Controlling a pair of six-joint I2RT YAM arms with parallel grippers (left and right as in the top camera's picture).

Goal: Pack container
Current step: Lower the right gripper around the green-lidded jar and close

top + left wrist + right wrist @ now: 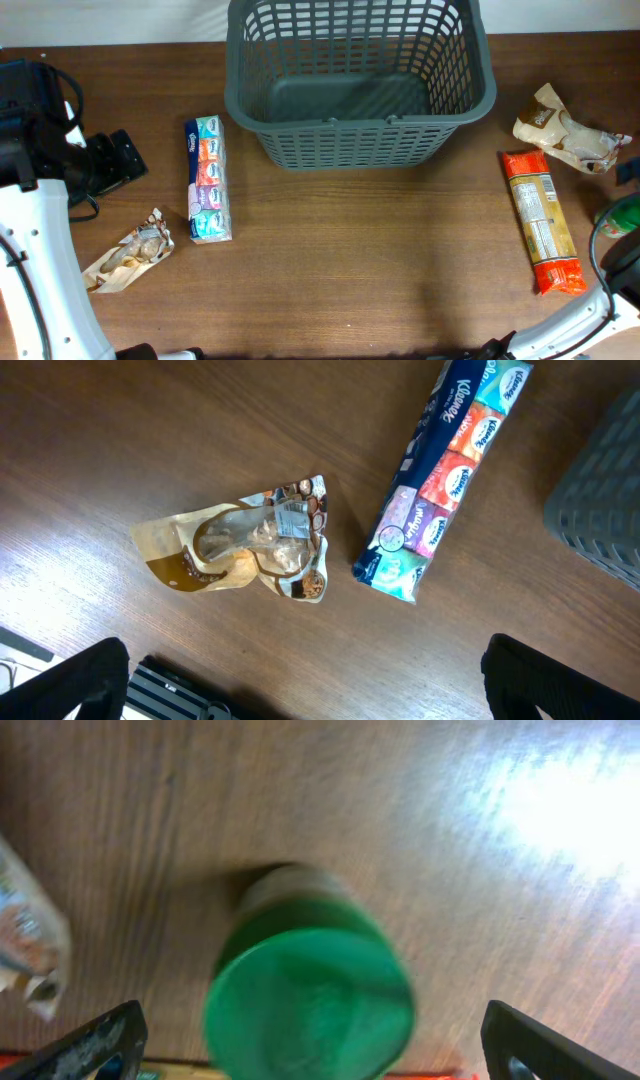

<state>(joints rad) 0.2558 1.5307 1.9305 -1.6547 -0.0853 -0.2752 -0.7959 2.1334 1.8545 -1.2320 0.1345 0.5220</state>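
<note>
Overhead: your container (350,145) sits far-centre on the table (350,270), with the tissue pack (208,178) and snack bag (130,252) to its left and the pasta pack (542,220) to its right. Left wrist: your left gripper (305,660) is spread wide over the snack bag, tissue pack beside it. Right wrist, blurred: your right gripper (310,1025) is spread wide, 1 finger each side of a green lid (310,990).

The white left arm (40,260) stood along the left edge, its left gripper (305,660) spread wide, black fingers (90,680) far apart; the right arm (575,318) lay low at lower right, its right gripper (312,1020) likewise parted.
</note>
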